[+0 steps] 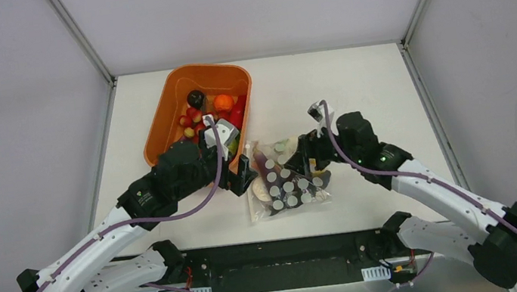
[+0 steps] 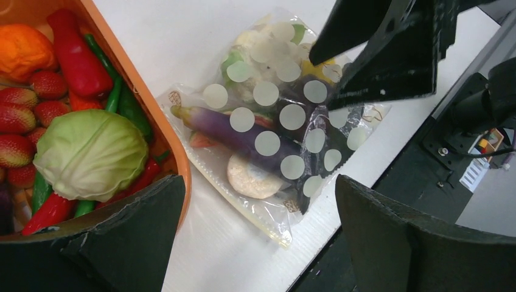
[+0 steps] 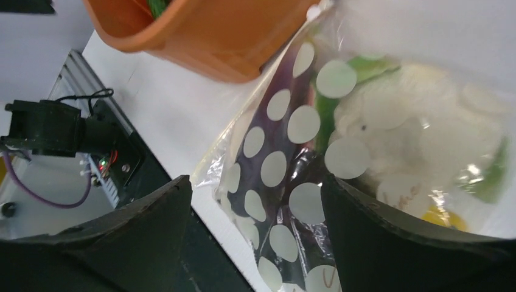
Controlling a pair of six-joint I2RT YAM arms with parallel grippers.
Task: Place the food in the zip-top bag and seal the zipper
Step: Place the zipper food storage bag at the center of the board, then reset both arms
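Risk judged: the bulging zip-top bag (image 1: pixel 287 184) could slide on the table (image 1: pixel 354 87) under a pinch, or the eggplant (image 2: pixel 225 125), its stem end close to the zipper (image 2: pixel 234 196), could catch in the seal and leave a gap. Bag lay flat just beside the orange tub (image 1: pixel 160 121), between the tools. What looked like the zipper faced the left tool (image 2: pixel 258 182), running far-to-near. Left tool and right tool (image 3: pixel 255 182) both spread, released, grasping nothing.
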